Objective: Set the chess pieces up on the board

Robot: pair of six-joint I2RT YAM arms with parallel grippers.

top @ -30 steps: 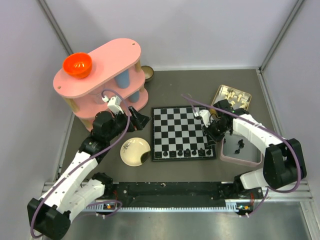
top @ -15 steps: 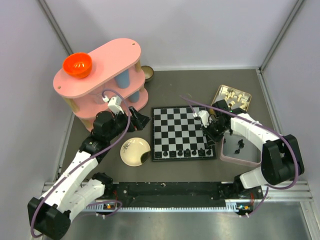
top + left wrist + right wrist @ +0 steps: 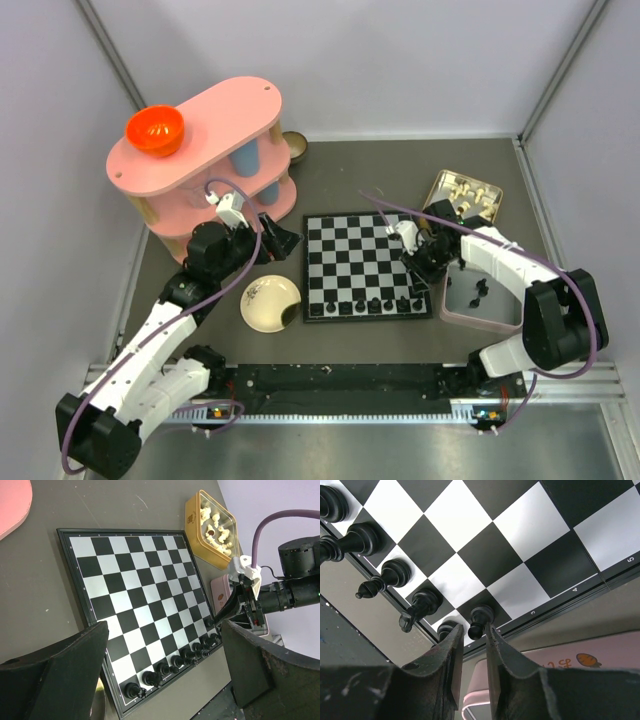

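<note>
The board lies mid-table, with a row of black chess pieces along its near edge. In the right wrist view a black pawn stands on a dark square of the board, just ahead of the back-row pieces. My right gripper straddles this pawn with its jaws slightly parted; a gap shows on the left side. My left gripper hangs wide open and empty over the board's left edge, seen from above as the left gripper. The right gripper is at the board's near right corner.
A pink tray holding a few black pieces sits right of the board. Behind it is a tin of cream chessmen. A cream plate lies left of the board. A pink shelf with an orange bowl stands at back left.
The right gripper has come down slightly toward the board's near right corner and its jaws have parted a little, loosening from the pawn. The left arm has not moved.
</note>
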